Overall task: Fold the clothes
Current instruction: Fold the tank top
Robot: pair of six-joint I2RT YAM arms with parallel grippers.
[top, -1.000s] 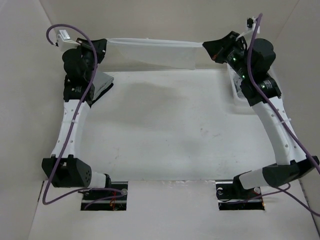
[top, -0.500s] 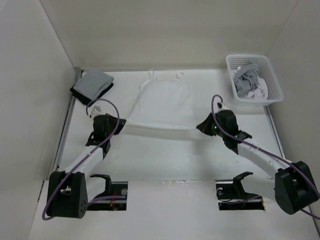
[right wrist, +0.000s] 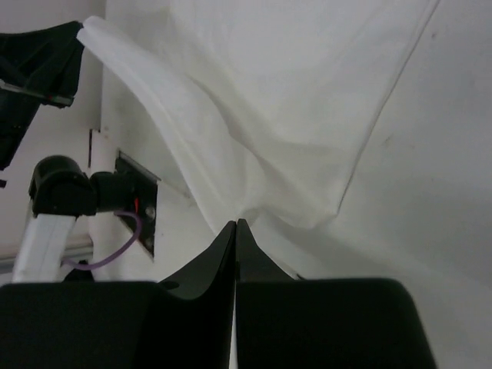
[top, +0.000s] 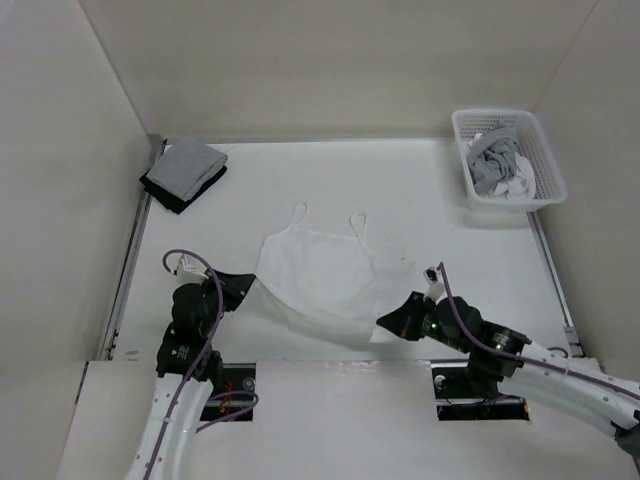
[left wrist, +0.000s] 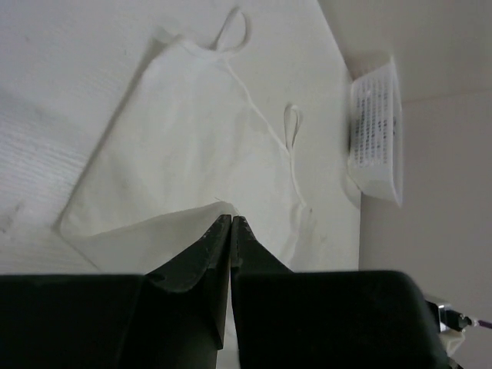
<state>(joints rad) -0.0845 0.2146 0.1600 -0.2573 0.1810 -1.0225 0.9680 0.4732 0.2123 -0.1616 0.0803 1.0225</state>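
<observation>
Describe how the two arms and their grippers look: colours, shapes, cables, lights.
Both arms have white tubular links with black joint housings. The left arm and right arm each carry a purple cable. The left gripper and right gripper are black, with tapered fingers. A green light glows on the right wrist.

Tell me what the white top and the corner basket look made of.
White top: thin soft fabric, matte; it wrinkles and sags where pinched. Basket: probably rigid white plastic, judging by the moulded lattice walls.
</observation>
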